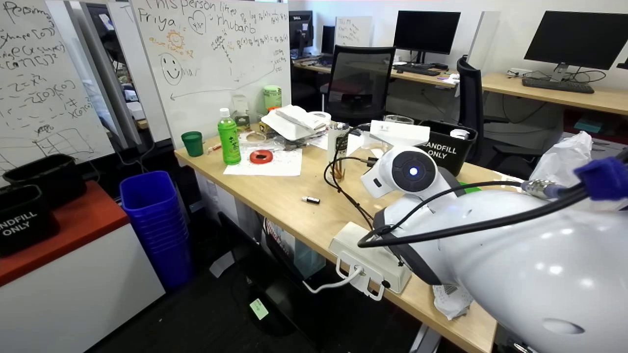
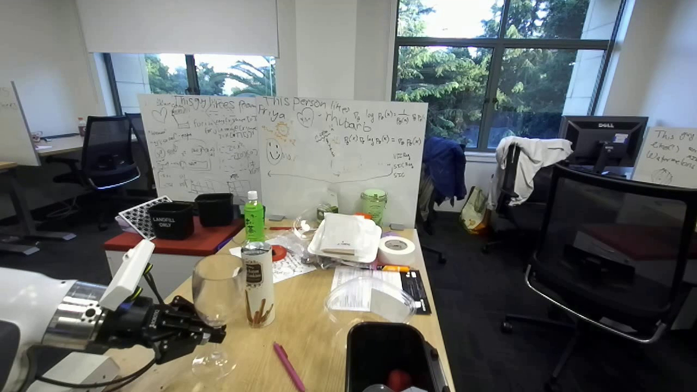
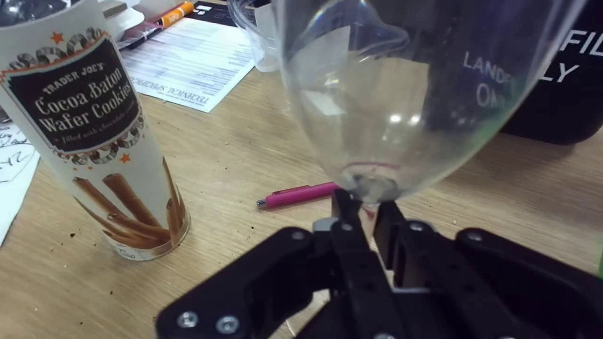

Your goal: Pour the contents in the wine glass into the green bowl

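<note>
The gripper (image 3: 370,214) is pinching the wine glass (image 2: 218,288) by its stem, right under the round part, and the jaws are sitting nearly together with basically just that skinny stem filling the gap. The glass is standing pretty much upright over the table (image 2: 305,310), though the pictures aren't really showing whether its foot is touching the wood. A greyish patch (image 3: 377,187) is showing at the bottom of the round part in the wrist view, but it's looking too blurry to say what it is. The green bowl (image 1: 470,187) is mostly hiding behind the arm (image 1: 515,245) in an exterior view, with only a bright sliver peeking out near the black bin (image 1: 449,149). A tall cookie canister (image 3: 70,127) is standing near the glass, bare wood showing between them in the wrist view, and a pink pen (image 3: 297,195) is lying on the table. Over by the far end, the green bottle (image 1: 228,139) is standing near the green cup (image 1: 192,143), and a red ring (image 1: 261,156) is lying on a sheet of paper (image 1: 279,169).
</note>
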Action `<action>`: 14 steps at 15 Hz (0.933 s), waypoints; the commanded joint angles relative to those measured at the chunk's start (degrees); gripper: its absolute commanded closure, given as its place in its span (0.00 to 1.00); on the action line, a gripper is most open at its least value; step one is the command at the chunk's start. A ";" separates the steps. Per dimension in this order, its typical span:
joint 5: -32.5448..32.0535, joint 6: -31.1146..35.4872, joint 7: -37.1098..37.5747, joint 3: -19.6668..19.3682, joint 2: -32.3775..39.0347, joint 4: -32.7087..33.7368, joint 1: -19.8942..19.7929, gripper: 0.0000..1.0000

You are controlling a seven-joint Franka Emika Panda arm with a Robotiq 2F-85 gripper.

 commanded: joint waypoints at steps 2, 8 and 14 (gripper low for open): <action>-15.95 -2.52 12.76 -0.98 -1.44 -1.38 -0.69 0.96; -44.43 -8.59 39.81 -4.24 -1.29 -0.14 -0.56 0.96; -64.89 -17.63 61.45 -1.99 -1.10 5.06 -2.13 0.96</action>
